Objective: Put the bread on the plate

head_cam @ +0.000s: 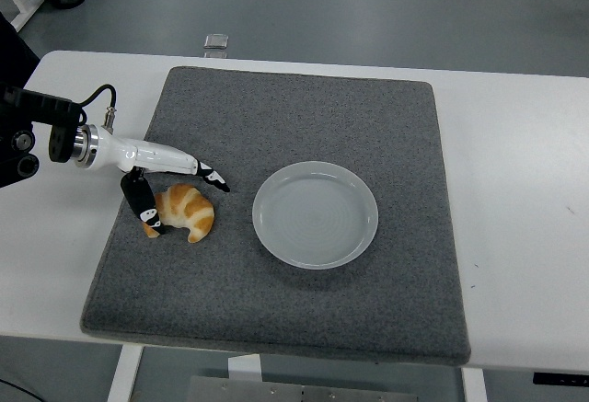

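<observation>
There was one croissant [188,212], one plate [316,214], one grey mat [285,108] and one white table [515,190]. One robot hand [161,181] was in view. On the floor beyond the table sat one small clear object [216,43].

The table [515,144] was plain white, and on it lay a dark grey mat [304,319] with a speckled, felt-like look and a slightly paler line along its edges. The plate [316,214] was a pale, translucent grey-white with faint rings at its centre. The bread [189,211] was golden orange-brown, crossed by lighter cream bands. The left hand [161,177] had a glossy white shell, its fingers [144,207] black with small white marks, behind a silver ring and black arm. The floor [368,6] beyond the table's far edge was dull grey-blue.
</observation>
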`<act>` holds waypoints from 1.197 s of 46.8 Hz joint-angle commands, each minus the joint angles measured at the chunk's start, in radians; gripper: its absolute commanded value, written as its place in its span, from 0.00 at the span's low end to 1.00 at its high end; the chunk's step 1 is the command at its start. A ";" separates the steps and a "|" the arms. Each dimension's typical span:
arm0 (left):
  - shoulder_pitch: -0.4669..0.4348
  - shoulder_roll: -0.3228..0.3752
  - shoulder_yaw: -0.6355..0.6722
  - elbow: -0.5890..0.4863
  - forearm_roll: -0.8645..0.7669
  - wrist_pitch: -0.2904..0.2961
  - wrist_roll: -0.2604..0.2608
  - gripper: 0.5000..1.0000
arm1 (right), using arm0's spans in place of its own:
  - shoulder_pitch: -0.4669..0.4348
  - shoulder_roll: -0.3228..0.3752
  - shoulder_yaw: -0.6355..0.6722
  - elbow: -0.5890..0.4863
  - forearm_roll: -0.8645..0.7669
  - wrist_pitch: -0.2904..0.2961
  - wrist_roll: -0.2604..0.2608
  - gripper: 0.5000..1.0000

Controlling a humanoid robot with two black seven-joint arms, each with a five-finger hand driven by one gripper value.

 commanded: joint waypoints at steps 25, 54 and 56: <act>-0.001 -0.004 -0.002 -0.002 0.049 0.001 0.000 0.32 | 0.000 0.000 0.000 0.000 0.001 0.000 0.000 0.90; -0.016 -0.007 -0.040 0.029 0.059 0.040 0.000 0.00 | 0.000 0.000 0.000 0.000 0.000 0.000 0.000 0.90; -0.023 -0.007 -0.042 0.026 0.054 0.041 0.000 0.00 | 0.000 0.000 0.000 0.000 0.000 0.000 0.000 0.90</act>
